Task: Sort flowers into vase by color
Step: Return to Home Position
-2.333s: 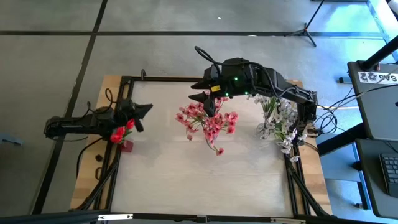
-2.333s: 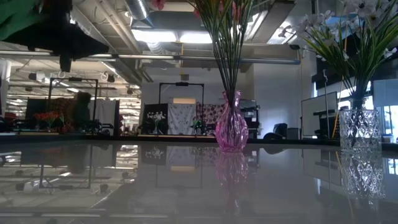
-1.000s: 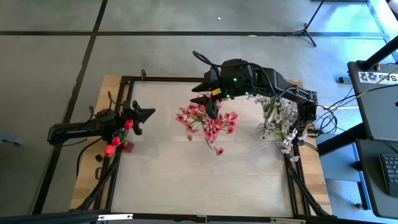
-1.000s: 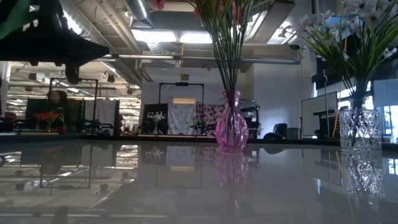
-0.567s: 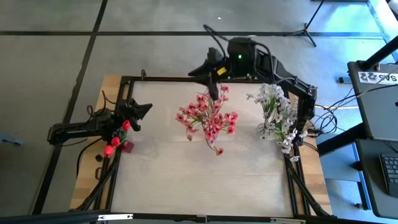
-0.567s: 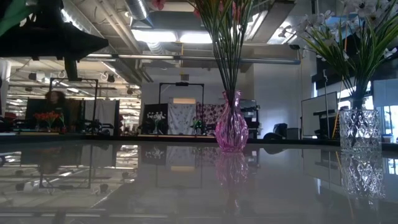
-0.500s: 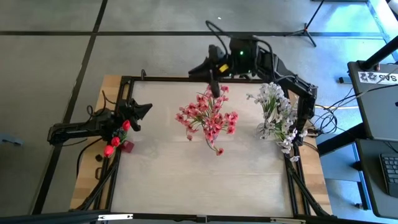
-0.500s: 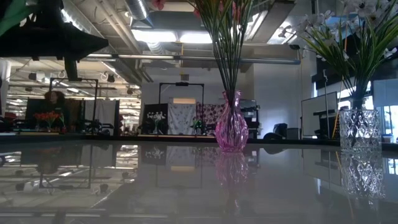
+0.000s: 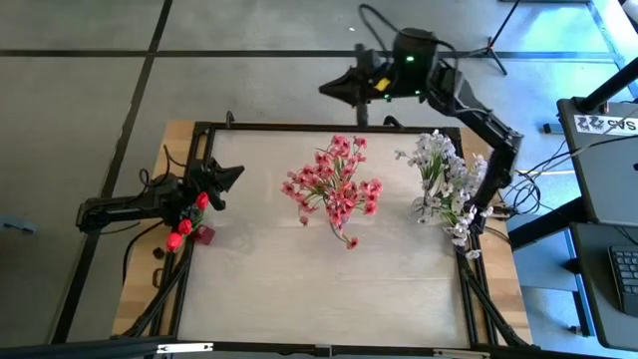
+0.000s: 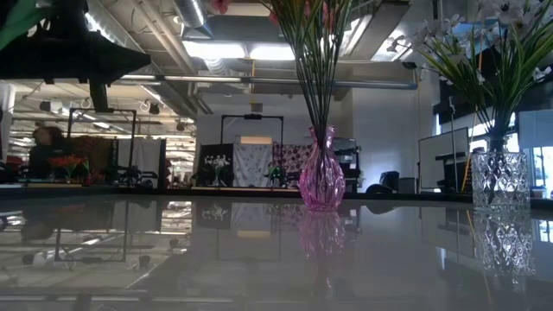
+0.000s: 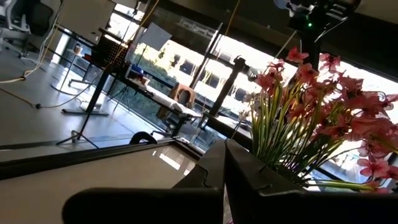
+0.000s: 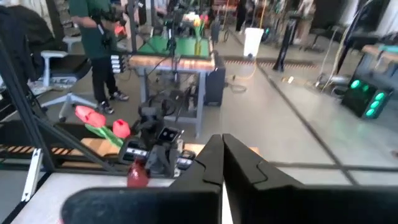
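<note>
Swung back since a moment ago, off the pink flowers and out past the far edge of the table: right gripper, fingers pressed together. Near the left edge, left gripper, likewise closed, just beside the red flowers. Pink flowers in a pink vase mid-table toward the far edge; white flowers in a clear glass vase by the right edge; red flowers probably in a small red vase, barely visible.

red flowers in red vase, person in green behind
</note>
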`<act>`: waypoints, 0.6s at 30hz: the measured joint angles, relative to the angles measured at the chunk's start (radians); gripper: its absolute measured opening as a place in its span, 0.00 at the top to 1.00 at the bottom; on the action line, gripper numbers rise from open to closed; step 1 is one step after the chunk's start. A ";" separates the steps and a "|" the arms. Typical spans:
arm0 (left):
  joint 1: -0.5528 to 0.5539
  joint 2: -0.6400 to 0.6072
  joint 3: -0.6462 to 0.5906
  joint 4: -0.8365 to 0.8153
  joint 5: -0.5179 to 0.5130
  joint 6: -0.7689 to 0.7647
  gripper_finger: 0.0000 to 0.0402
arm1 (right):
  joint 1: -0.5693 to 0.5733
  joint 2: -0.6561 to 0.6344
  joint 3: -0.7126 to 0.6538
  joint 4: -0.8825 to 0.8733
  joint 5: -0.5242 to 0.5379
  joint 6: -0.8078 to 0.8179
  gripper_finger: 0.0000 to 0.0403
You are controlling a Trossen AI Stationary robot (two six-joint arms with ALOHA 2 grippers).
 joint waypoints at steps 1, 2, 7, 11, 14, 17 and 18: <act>0.000 0.000 0.000 0.000 0.000 0.000 1.00 | -0.007 -0.023 -0.026 0.017 0.000 -0.004 0.99; 0.000 0.000 0.000 0.000 0.000 0.000 1.00 | -0.014 -0.049 -0.057 0.038 -0.001 -0.010 0.99; 0.000 0.000 0.000 0.000 0.001 0.000 1.00 | -0.039 -0.282 -0.385 0.237 0.011 -0.018 0.99; 0.000 0.000 0.000 0.000 0.002 0.000 1.00 | -0.037 -0.566 -0.763 0.493 0.070 0.031 0.99; 0.000 0.000 0.000 0.000 0.002 0.000 1.00 | -0.036 -0.775 -0.984 0.635 0.112 0.098 0.99; 0.000 0.000 0.000 0.000 0.002 0.000 1.00 | -0.036 -0.961 -1.130 0.657 0.275 0.110 0.99; 0.000 0.000 0.000 0.000 0.002 0.000 1.00 | -0.037 -1.015 -1.164 0.658 0.338 0.106 0.99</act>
